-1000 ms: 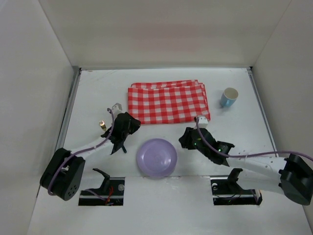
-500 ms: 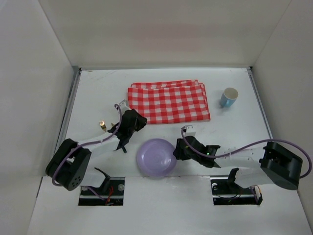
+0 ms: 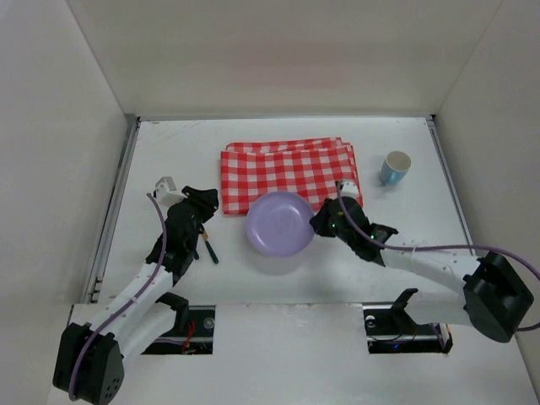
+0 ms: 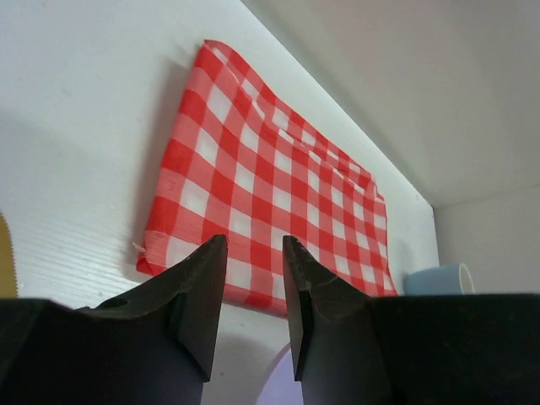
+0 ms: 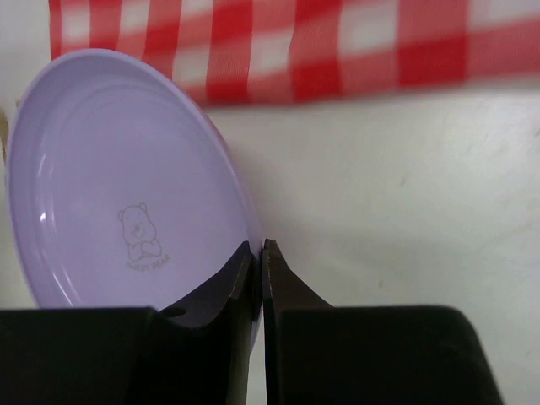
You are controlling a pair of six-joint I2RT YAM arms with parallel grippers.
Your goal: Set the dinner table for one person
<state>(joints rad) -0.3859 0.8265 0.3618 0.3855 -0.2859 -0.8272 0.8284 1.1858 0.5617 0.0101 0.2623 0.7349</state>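
Observation:
The white dinner table (image 3: 413, 215) holds a folded red-and-white checked cloth (image 3: 291, 173). My right gripper (image 3: 320, 221) is shut on the right rim of a purple plate (image 3: 278, 224) and holds it tilted, just off the table, at the cloth's near edge. In the right wrist view the plate (image 5: 126, 177) shows a bear print, with its rim pinched between the fingers (image 5: 274, 278). My left gripper (image 3: 205, 205) is open and empty, left of the plate, facing the cloth (image 4: 270, 177). A slim dark utensil (image 3: 208, 251) lies beside it.
A light blue cup (image 3: 394, 167) stands upright at the right, past the cloth; it also shows in the left wrist view (image 4: 439, 278). Metal rails (image 3: 118, 194) edge the table's sides. White walls enclose the back and sides.
My right gripper has closed on the plate's rim and carried it away from the near edge up to the cloth. My left arm has swung back to the left.

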